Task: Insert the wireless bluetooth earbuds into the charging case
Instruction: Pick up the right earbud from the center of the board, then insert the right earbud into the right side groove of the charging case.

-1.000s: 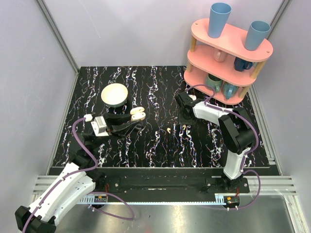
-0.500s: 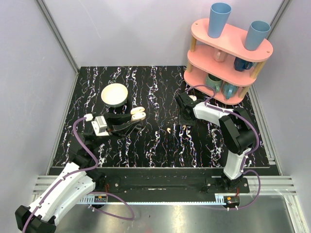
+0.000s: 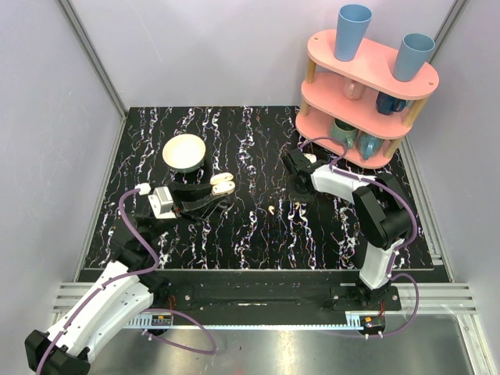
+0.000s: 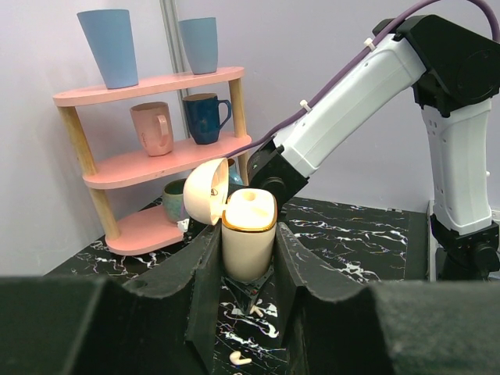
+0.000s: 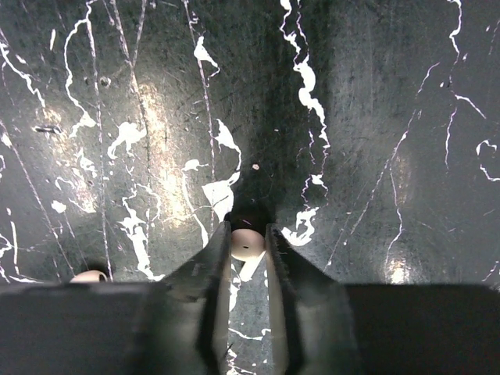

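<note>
Within left tool (image 4: 247, 248) grip: charging case (image 4: 249, 215), lid open.

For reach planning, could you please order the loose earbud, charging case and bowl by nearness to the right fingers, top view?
1. Tiny cream-white plastic earbud, loose, just left.
2. Cream-beige rounded plastic charging case, in left fingers.
3. Round cream bowl, farthest left.

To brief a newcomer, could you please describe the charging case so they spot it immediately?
On the black marbled table, find the round cream bowl at left. Just nearer, to its right, the left gripper clamps the charging case: a small cream box, lid hinged open, far smaller than the bowl.
</note>
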Available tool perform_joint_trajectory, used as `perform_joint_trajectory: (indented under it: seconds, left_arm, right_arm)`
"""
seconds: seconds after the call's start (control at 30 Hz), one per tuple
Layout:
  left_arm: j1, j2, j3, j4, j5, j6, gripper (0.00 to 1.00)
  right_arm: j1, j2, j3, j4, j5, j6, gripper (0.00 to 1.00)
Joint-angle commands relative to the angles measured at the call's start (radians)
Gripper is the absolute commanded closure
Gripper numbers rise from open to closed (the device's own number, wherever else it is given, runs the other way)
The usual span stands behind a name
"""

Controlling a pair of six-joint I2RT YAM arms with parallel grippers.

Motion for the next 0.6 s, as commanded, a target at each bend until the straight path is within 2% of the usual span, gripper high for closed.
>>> perform_joint_trajectory:
  seconds: [0.0,0.43,0.57]
  left_arm:
    - [0.005,0.006,0.004,0.049,0.012,-0.004,1.0]
    - [0.005,0.01,0.009,0.044,0.007,-0.006,1.0]
    - [0.005,0.015,0.015,0.035,-0.005,-0.006,1.0]
  right_arm:
    - [0.015,-0.047,-0.025,0.011,0.002,0.001,0.85]
    - [0.058,-0.237,-0.009,0.037,0.034,-0.045,0.89]
    - [0.11,-0.366,0.036,0.038,0.104,-0.087,0.9]
